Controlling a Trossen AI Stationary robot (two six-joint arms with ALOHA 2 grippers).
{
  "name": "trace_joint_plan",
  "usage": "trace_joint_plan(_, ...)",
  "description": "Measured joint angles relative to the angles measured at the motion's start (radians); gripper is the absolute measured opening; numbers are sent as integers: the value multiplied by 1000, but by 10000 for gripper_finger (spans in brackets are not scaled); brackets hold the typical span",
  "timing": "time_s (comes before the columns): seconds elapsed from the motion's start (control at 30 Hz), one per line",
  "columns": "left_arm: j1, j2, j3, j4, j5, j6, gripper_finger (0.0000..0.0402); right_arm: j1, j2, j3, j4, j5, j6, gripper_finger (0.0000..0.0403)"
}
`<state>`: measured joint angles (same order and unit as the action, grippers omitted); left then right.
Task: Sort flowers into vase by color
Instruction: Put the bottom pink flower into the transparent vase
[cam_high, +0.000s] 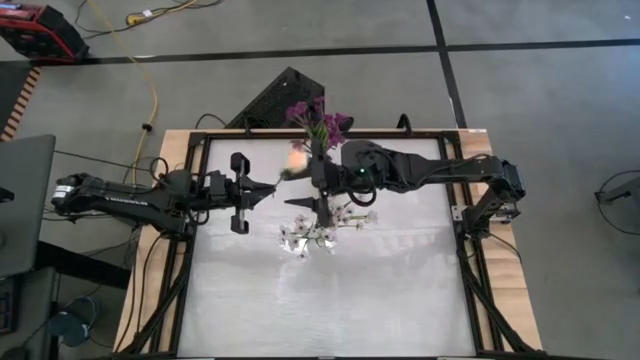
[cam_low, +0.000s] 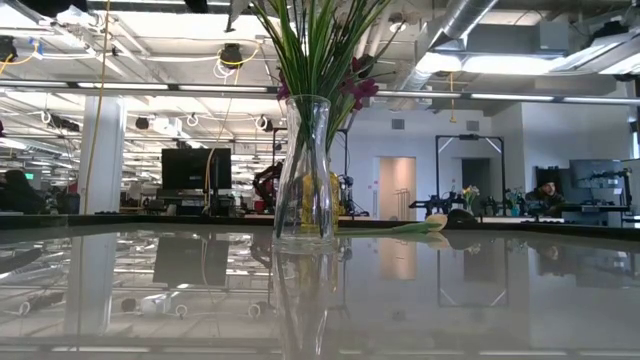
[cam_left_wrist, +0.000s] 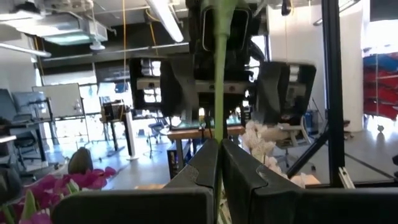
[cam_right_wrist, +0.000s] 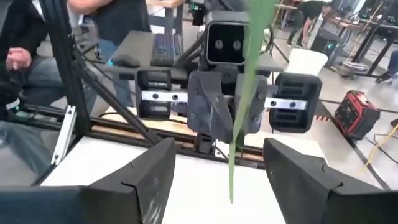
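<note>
- My left gripper (cam_high: 268, 189) sits at table centre-left, pointing toward 3 o'clock; fingers (cam_left_wrist: 205, 167) pinched tight on a green stem (cam_left_wrist: 219, 74) of a peach tulip (cam_high: 296, 157).
- Tulip bud shows at approx 1 o'clock from my left fingertips in high view, just beside the vase (cam_high: 318, 146).
- My right gripper (cam_high: 316, 196) comes in from 3 o'clock side, facing my left one across the stem; its fingers (cam_right_wrist: 155, 165) stand wide apart, gripping nothing. A green leaf blade (cam_right_wrist: 247, 93) hangs in the gap between them.
- Vase is glass, upright, at table's 12 o'clock edge; holds purple flowers (cam_high: 325, 118) w/ long green leaves (cam_low: 315, 50).
- White flower sprays (cam_high: 312, 234) stand up near gripper height at approx 5 o'clock from my left gripper, beside my right one.
- Low view: another tulip (cam_low: 425, 226) lies on the tabletop at 3 o'clock from the vase base.
- Right wrist view: people beyond the table frame, details unclear.
</note>
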<state>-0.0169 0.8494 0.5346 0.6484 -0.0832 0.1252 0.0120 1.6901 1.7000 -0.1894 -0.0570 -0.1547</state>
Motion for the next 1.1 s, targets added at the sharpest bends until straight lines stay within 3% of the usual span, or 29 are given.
trace_joint_plan(0.57,0,56,0,-2,26,-33,0,6,0,0,104,30,-11,258)
trace_joint_plan(0.73,0,53,0,5,25,-28,0,8,0,0,92,31,-4,203)
trace_joint_plan(1.1,0,53,0,6,25,-15,0,8,0,0,90,32,-9,30)
